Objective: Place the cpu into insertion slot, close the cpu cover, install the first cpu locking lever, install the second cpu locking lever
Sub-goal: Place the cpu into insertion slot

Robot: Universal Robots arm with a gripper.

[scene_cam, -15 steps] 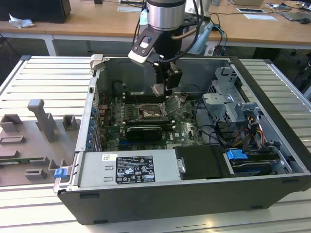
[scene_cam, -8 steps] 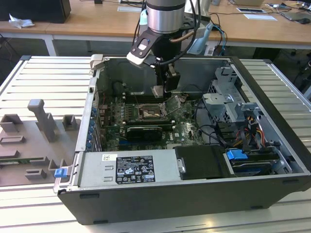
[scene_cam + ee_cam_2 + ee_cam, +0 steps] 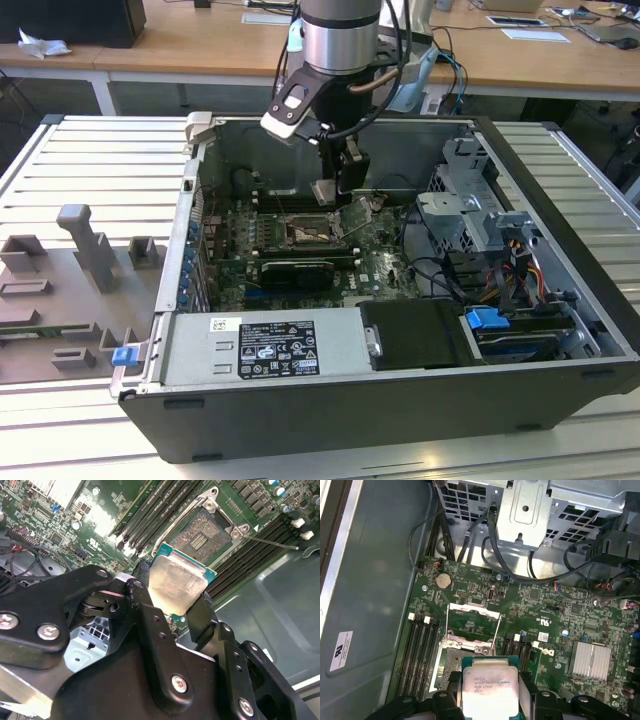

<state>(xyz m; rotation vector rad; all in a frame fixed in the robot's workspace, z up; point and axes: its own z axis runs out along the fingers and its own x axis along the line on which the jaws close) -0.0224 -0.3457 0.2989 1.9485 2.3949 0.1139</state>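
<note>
My gripper (image 3: 328, 192) hangs inside the open computer case, shut on the cpu (image 3: 176, 582), a flat square chip with a pale metal face and a green edge. Black fingers (image 3: 142, 575) press on two opposite sides of it. The cpu (image 3: 487, 685) is held a little above the motherboard, apart from it and partly over the insertion slot (image 3: 447, 667), whose dark pin field (image 3: 200, 532) lies bare inside a silver rim. The cpu cover (image 3: 472, 622) is swung open on the slot's right side in the exterior view. A thin lever rod (image 3: 270, 542) sticks out beside the slot.
Long black memory slots (image 3: 420, 645) flank the socket on both sides. A metal drive cage (image 3: 470, 205) with cables (image 3: 520, 565) stands on the exterior view's right, a power supply (image 3: 270, 345) along the front. Case walls (image 3: 195, 180) enclose the board. A finned heatsink (image 3: 590, 660) sits nearby.
</note>
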